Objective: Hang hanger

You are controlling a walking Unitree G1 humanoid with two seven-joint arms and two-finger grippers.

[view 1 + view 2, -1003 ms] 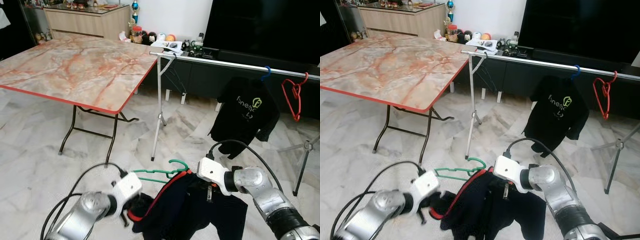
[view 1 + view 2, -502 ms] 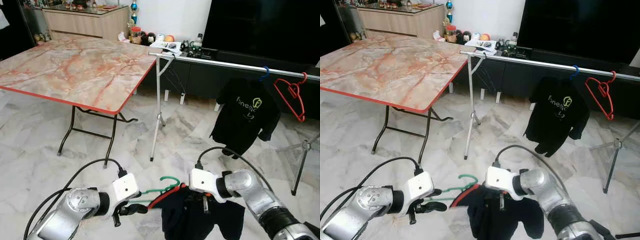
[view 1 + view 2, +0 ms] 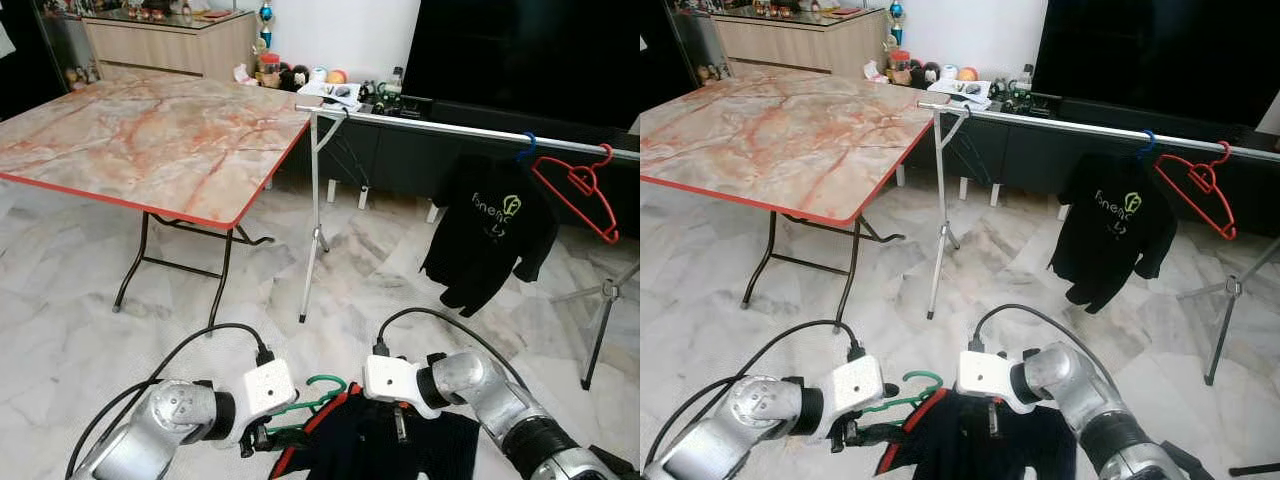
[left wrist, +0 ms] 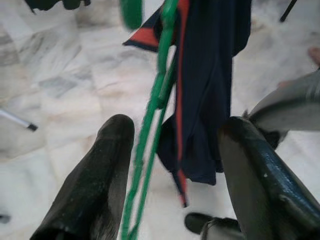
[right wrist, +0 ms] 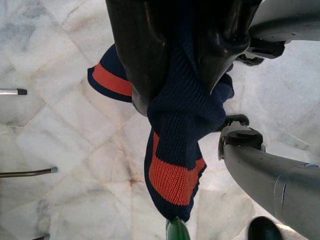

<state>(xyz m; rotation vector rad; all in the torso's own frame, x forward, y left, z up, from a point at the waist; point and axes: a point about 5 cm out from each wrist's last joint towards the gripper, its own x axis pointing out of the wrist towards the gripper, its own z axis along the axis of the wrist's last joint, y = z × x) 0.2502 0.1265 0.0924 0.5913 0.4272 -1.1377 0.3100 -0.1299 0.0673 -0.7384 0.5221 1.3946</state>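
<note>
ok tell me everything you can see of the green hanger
The green hanger looks like thin plastic, with a curved hook and slim bars. It sits low before the robot, hook pointing up, carrying a navy sweater with red-orange trim. The left hand has its two black fingers open on either side of the hanger's bar; whether they touch it is unclear. The right hand is shut on the sweater beside it.

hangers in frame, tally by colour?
Green hanger, carrying the navy sweater, between the left gripper fingers and beside the right gripper: 1
Red hanger on the rail: 1
Blue hanger hook above the black shirt: 1
Dark hanger at the left end of the rail: 1
Total: 4
</note>
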